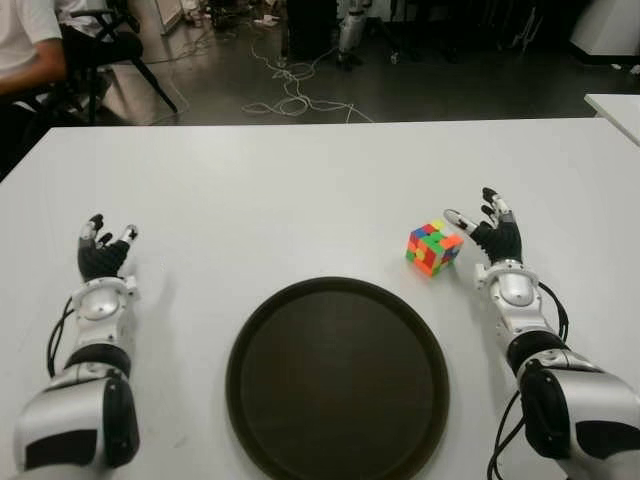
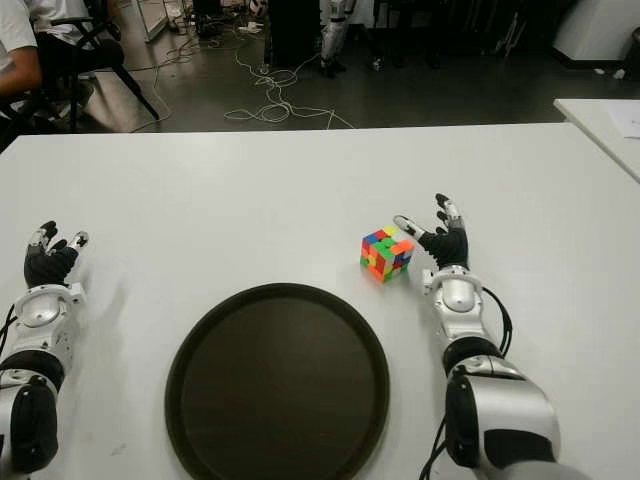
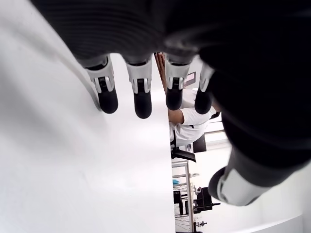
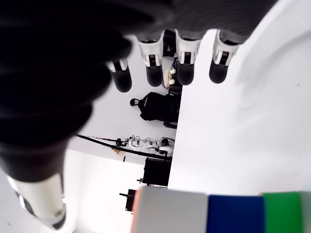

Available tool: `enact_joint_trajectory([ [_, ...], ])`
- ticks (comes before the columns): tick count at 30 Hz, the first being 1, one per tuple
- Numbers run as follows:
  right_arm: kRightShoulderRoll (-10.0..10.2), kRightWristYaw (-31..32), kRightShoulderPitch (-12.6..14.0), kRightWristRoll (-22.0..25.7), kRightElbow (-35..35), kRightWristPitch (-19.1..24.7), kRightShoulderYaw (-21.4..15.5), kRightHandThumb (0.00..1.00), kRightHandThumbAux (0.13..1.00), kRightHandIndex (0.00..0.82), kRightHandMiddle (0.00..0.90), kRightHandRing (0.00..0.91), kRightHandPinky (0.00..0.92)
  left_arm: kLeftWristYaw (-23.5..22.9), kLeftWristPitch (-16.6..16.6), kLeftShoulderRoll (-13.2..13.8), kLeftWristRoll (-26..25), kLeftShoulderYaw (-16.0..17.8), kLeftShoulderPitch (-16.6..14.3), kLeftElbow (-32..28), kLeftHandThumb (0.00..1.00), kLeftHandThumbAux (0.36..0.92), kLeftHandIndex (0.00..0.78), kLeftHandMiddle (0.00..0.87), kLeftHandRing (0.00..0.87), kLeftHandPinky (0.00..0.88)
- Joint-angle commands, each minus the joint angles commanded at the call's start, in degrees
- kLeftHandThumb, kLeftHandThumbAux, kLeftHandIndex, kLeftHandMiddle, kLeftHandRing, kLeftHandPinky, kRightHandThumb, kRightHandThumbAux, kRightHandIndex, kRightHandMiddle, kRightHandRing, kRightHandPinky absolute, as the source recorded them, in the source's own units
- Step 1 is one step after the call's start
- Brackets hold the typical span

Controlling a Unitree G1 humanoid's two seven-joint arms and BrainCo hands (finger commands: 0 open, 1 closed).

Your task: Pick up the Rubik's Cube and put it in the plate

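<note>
The Rubik's Cube [image 1: 433,248] stands on the white table [image 1: 300,190], just right of and beyond the round dark plate [image 1: 337,377]. My right hand [image 1: 489,232] is close beside the cube on its right, fingers spread, thumb reaching toward the cube's top corner; I cannot tell whether the thumb touches it, and the hand holds nothing. In the right wrist view the cube [image 4: 218,212] shows near the open fingers [image 4: 186,63]. My left hand [image 1: 103,248] shows at the table's left side, well left of the plate, fingers [image 3: 141,92] extended and holding nothing.
A person in a white shirt [image 1: 25,45] sits on a chair beyond the table's far left corner. Cables [image 1: 290,95] lie on the floor past the far edge. Another white table corner [image 1: 615,105] shows at far right.
</note>
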Motion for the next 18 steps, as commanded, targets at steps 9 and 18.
enact_joint_trajectory([
  [9, -0.05, -0.97, 0.27, -1.11, -0.94, -2.02, 1.31, 0.0, 0.711, 0.0, 0.0, 0.0, 0.0, -0.26, -0.34, 0.04, -0.08, 0.08, 0.19, -0.05, 0.0, 0.722, 0.051, 0.069, 0.062, 0.066],
  [18, -0.12, -3.29, 1.24, -2.79, -1.76, -6.18, 3.48, 0.0, 0.74, 0.0, 0.0, 0.0, 0.0, -0.13, -0.16, 0.01, -0.2, 0.26, 0.07, -0.03, 0.0, 0.725, 0.05, 0.073, 0.066, 0.071],
])
